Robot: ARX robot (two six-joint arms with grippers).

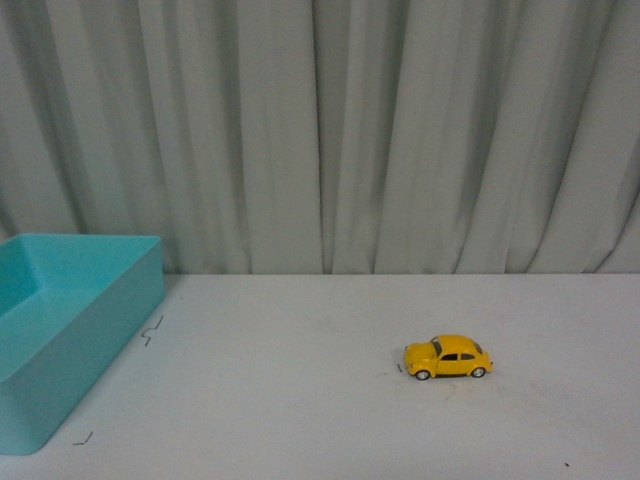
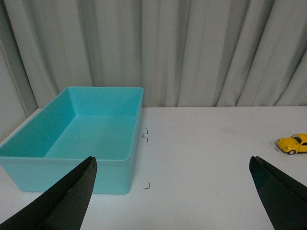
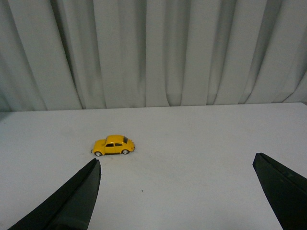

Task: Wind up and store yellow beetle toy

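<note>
The yellow beetle toy [image 1: 447, 357] stands on its wheels on the white table, right of centre in the front view, side-on. It also shows in the right wrist view as the beetle toy [image 3: 113, 145], beyond the fingertips and nearer the left-hand finger, and at the picture edge in the left wrist view [image 2: 293, 143]. My right gripper [image 3: 176, 160] is open with only bare table between its dark fingers. My left gripper [image 2: 172, 158] is open too, empty, well apart from the toy. Neither arm appears in the front view.
A teal open box [image 1: 60, 330] sits at the table's left; it is empty inside [image 2: 72, 158]. Small dark corner marks [image 2: 146, 135] are on the table beside it. A grey pleated curtain [image 1: 320, 130] hangs behind the table's far edge.
</note>
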